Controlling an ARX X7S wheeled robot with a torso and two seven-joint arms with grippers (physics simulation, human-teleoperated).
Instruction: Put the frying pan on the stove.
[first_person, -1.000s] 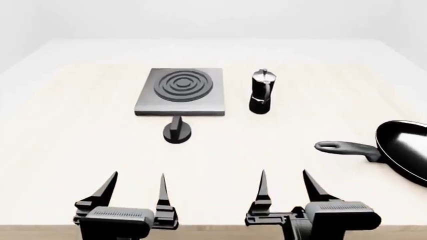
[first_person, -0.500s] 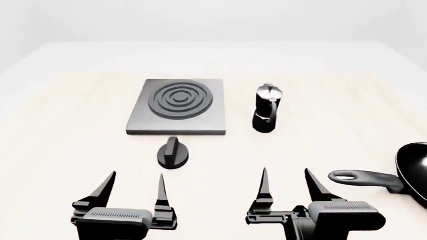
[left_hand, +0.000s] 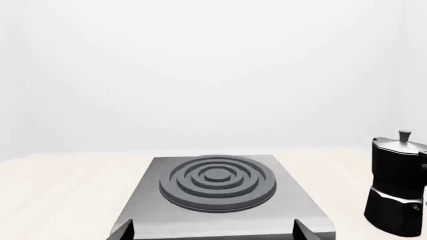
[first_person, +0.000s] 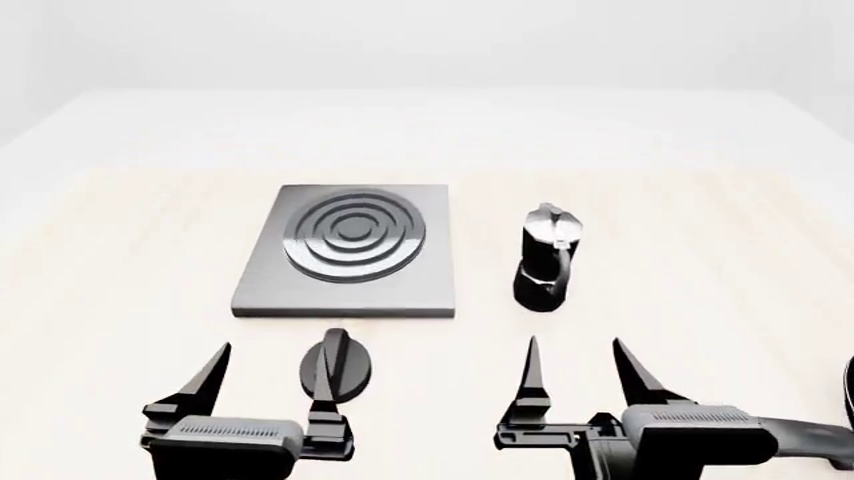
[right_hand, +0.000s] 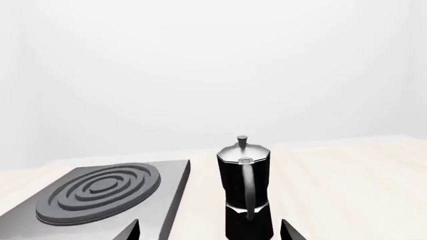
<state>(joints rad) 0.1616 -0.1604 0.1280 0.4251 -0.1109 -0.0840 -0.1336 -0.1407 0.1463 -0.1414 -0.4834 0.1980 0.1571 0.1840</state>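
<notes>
The stove (first_person: 350, 250) is a grey square plate with dark ring burner, lying flat ahead of my left gripper (first_person: 271, 375); it also fills the left wrist view as the stove (left_hand: 217, 185). Of the frying pan only a dark sliver (first_person: 850, 388) and part of its handle (first_person: 817, 438) show at the head view's lower right edge, beside my right gripper (first_person: 577, 370). Both grippers are open and empty, hovering low at the table's near side. Left gripper (left_hand: 213, 235) faces the stove; right gripper (right_hand: 210, 234) faces a moka pot.
A black-and-silver moka pot (first_person: 547, 260) stands upright right of the stove, also seen as the moka pot (right_hand: 245, 190) and the moka pot (left_hand: 397, 185). A small black round knob (first_person: 336, 365) lies between the stove's near edge and my left gripper's inner finger. The pale wooden table (first_person: 721, 220) stretches around.
Everything on the table has slid down in the head view, toward me. The pan has slipped almost off the lower right edge. The grippers hold the same pose.
</notes>
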